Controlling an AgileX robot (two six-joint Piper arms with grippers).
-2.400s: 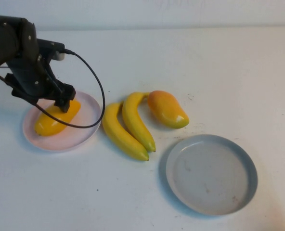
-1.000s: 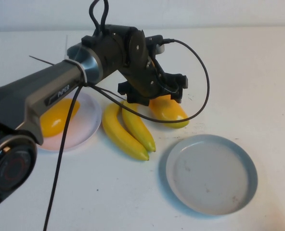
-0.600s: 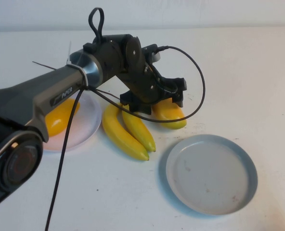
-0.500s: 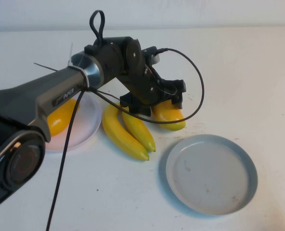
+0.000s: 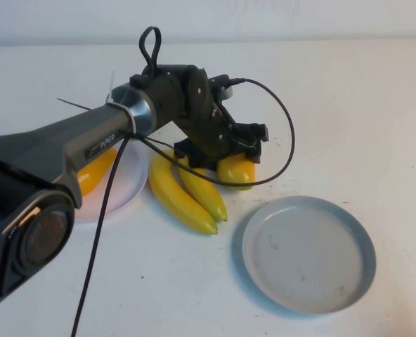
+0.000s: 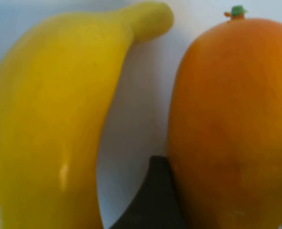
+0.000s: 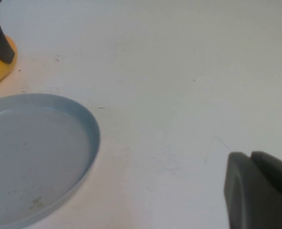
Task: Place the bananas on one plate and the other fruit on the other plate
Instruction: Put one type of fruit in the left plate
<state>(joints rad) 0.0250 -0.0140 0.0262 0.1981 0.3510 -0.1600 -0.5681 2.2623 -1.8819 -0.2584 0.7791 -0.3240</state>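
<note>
A: What's moved?
B: My left gripper (image 5: pixel 222 156) has dropped onto the second mango (image 5: pixel 237 170) beside the bananas (image 5: pixel 187 189), jaws wide astride it. First mango (image 5: pixel 95 170) sits on the pink plate (image 5: pixel 127 186).
A: The right gripper (image 7: pixel 260 191)?
B: Closed, near the empty grey-blue plate (image 5: pixel 306 254).

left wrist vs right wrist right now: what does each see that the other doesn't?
Left wrist only: a banana and, beside it, a mango's stem end, one dark finger of the left gripper against the mango.
Right wrist only: the grey-blue plate, bare table, and the shut right gripper, parked.
Both: that same mango, just a yellow sliver in the right wrist view.
</note>
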